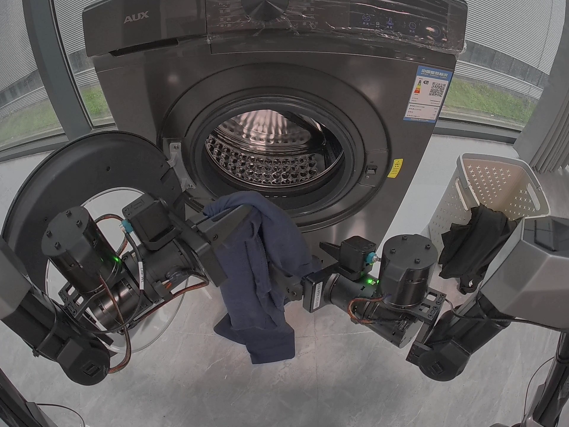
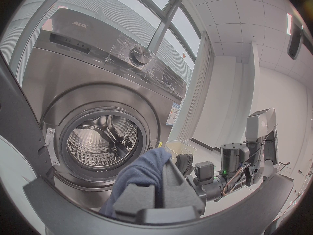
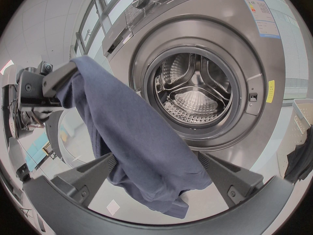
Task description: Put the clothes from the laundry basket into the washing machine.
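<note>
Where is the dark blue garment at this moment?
Head view, centre: the dark blue garment hangs from the left gripper, just below the open mouth of the washing machine.

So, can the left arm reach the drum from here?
Probably yes: the door is open, and nothing stands between the left gripper, holding the blue garment, and the drum. The garment's tail hangs inside the open right gripper.

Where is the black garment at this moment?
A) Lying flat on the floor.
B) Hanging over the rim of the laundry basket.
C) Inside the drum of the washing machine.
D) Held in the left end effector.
B: the black garment hangs over the rim of the laundry basket, while the left end effector holds a navy garment instead.
</note>
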